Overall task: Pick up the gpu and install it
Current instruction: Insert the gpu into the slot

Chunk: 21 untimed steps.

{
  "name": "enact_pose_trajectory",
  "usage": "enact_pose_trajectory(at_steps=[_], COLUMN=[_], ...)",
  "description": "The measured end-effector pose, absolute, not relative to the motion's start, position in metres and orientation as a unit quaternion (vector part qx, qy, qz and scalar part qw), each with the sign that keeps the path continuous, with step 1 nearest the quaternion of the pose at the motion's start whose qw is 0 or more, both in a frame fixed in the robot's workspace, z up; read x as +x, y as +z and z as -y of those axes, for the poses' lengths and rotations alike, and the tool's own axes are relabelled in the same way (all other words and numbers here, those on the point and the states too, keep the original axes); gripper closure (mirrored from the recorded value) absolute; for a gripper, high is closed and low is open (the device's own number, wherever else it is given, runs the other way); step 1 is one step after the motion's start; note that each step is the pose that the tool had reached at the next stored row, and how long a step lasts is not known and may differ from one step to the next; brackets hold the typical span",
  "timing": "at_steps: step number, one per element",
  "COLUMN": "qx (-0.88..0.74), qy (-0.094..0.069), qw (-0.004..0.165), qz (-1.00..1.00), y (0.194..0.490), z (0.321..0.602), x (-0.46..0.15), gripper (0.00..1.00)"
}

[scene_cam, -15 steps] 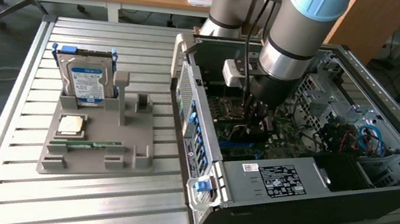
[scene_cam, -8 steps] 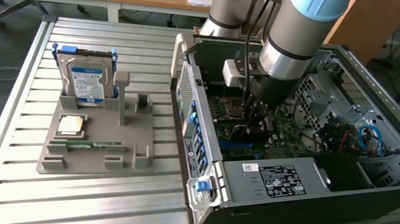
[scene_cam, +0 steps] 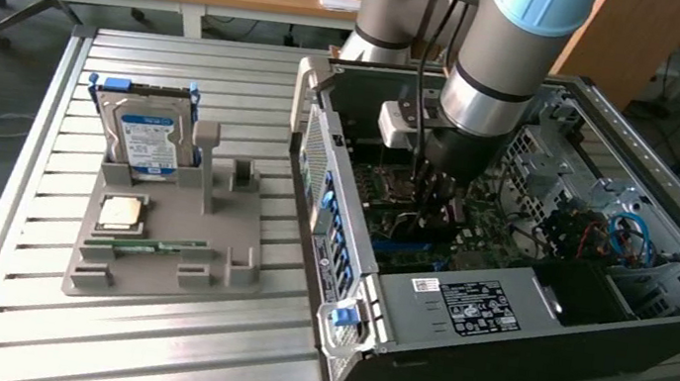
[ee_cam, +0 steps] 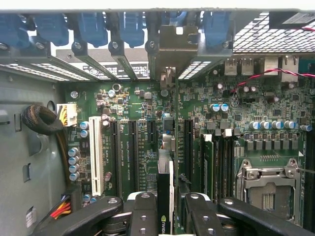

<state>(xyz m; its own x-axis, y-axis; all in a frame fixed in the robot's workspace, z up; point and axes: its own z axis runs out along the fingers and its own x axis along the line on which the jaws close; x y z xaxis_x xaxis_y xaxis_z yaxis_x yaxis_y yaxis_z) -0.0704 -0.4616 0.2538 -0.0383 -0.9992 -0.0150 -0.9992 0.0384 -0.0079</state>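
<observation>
**GPU edge-on between the fingers, over its slot**

GPU (ee_cam: 165,196) is clamped between the part-closed fingers (ee_cam: 143,214) of the one gripper (ee_cam: 166,216), held inside the open computer case (scene_cam: 641,323). Its long axis runs along the motherboard (ee_cam: 275,123) slots, bracket at the case's rear wall. On the worktop (scene_cam: 158,345): one holder (scene_cam: 193,240), one hard drive (scene_cam: 147,139).

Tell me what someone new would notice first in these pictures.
The arm reaching down into the open computer case on the exterior view's right. In the wrist view, the gripper holds the gpu edge-on above the motherboard slots. On the exterior view's left, a grey tray carries an upright hard drive.
</observation>
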Motion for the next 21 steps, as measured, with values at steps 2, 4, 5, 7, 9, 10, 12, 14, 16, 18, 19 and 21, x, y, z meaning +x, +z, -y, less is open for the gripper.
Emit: enact_pose_trajectory(at_steps=[2,4,5,7,9,10,12,14,16,18,19,21], qx=[-0.694,-0.694,-0.694,-0.694,-0.694,-0.694,-0.695,-0.696,-0.696,-0.696,-0.696,-0.696], qy=[0.002,0.002,0.002,0.002,0.002,0.002,0.002,0.002,0.002,0.002,0.002,0.002], qw=[0.008,0.008,0.008,0.008,0.008,0.008,0.008,0.008,0.008,0.008,0.009,0.009], qz=[-0.720,-0.720,-0.720,-0.720,-0.720,-0.720,-0.719,-0.718,-0.718,-0.718,-0.718,-0.718], y=[0.2538,0.2538,0.2538,0.2538,0.2538,0.2538,0.2538,0.2538,0.2538,0.2537,0.2538,0.2538], z=[0.4616,0.4616,0.4616,0.4617,0.4616,0.4616,0.4616,0.4616,0.4616,0.4616,0.4616,0.4616], x=[-0.0704,-0.0704,-0.0704,-0.0702,-0.0700,-0.0700,-0.0700,-0.0700,-0.0700,-0.0702,-0.0706,-0.0712], gripper=[0.74,0.74,0.74,0.74,0.74,0.74,0.74,0.74,0.74,0.74,0.74,0.74])
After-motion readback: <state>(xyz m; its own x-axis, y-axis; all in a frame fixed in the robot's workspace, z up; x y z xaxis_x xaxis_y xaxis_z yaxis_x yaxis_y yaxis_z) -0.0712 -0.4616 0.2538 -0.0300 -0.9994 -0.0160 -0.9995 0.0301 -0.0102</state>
